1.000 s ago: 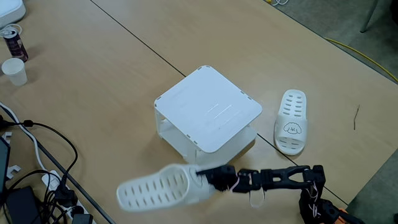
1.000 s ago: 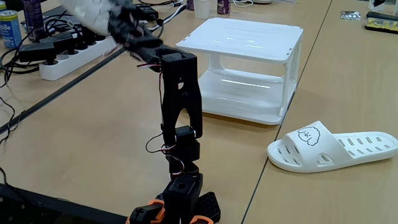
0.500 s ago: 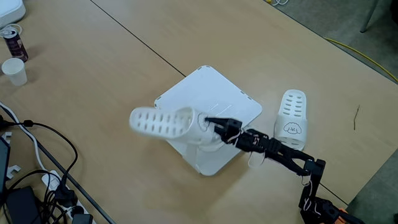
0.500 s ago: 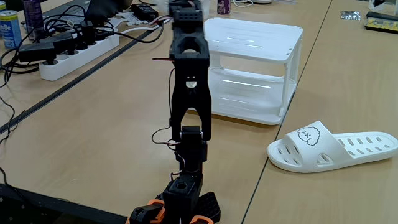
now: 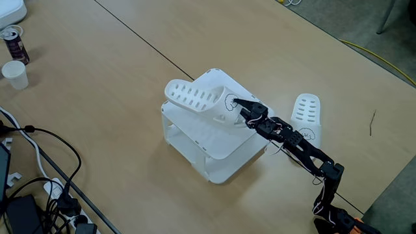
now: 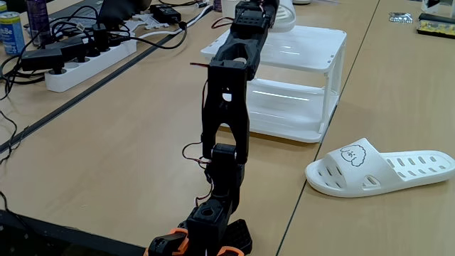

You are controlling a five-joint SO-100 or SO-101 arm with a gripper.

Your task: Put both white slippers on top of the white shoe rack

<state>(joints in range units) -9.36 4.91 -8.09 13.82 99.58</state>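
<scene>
One white slipper (image 5: 194,97) hangs low over the white shoe rack (image 5: 215,138), heel pointing left in a fixed view; whether it touches the rack's top I cannot tell. My gripper (image 5: 236,108) is shut on its toe end, beside the puppy face. In the other fixed view the arm rises from the table's front edge, with the gripper (image 6: 260,6) and a bit of the held slipper (image 6: 286,16) above the rack (image 6: 302,47). The second slipper (image 5: 307,110) lies on the table right of the rack, partly behind my arm. From the side, that slipper (image 6: 381,168) lies flat.
A power strip (image 6: 77,62) with tangled cables lies at the back left. A can (image 5: 14,43) and a paper cup (image 5: 15,73) stand at the far left. A dark seam (image 5: 133,34) crosses the table. The table's edge runs along the lower right.
My arm has swung the held slipper from beside the rack's front-left and over its top. The other slipper has not moved.
</scene>
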